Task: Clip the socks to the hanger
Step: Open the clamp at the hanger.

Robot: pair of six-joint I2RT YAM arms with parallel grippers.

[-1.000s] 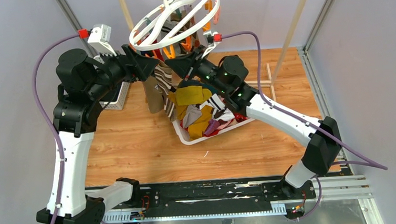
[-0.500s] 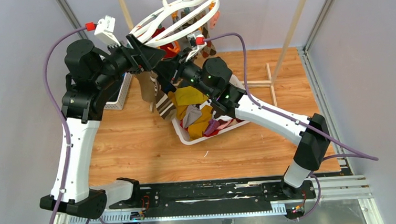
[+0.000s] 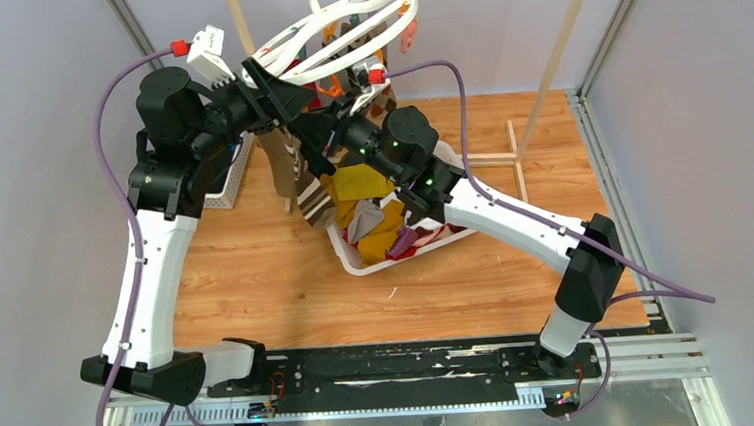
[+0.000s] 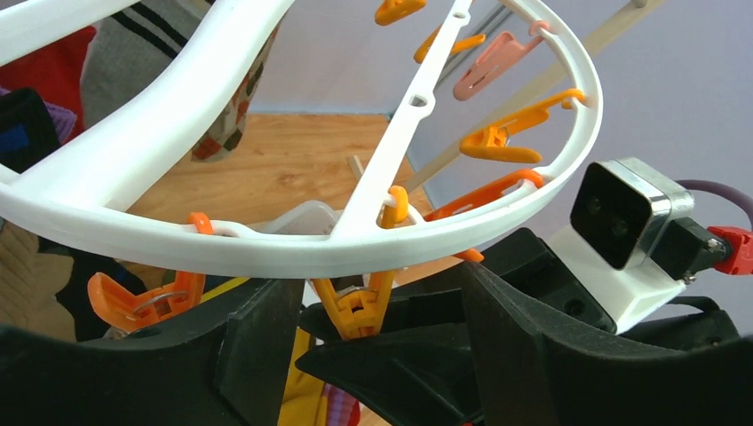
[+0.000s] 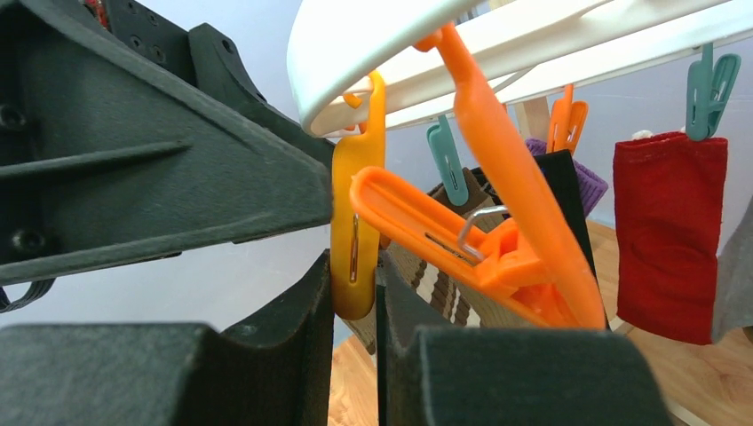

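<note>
Step in hand: attaching one sock. The right gripper has its jaws pinching an orange clip under the near rim of the hanger, which hangs tilted over the 12 o'clock end of the surface, while the left gripper has its jaws spread either side of a clip there. The striped sock hangs just below them, long axis vertical, cuff up at the rim and foot pointing down; what holds the cuff cannot be told. The next move probably calls for closing the left gripper on the clip and letting go with the right, with more socks waiting in the basket at 6 o'clock from the ring.
</note>
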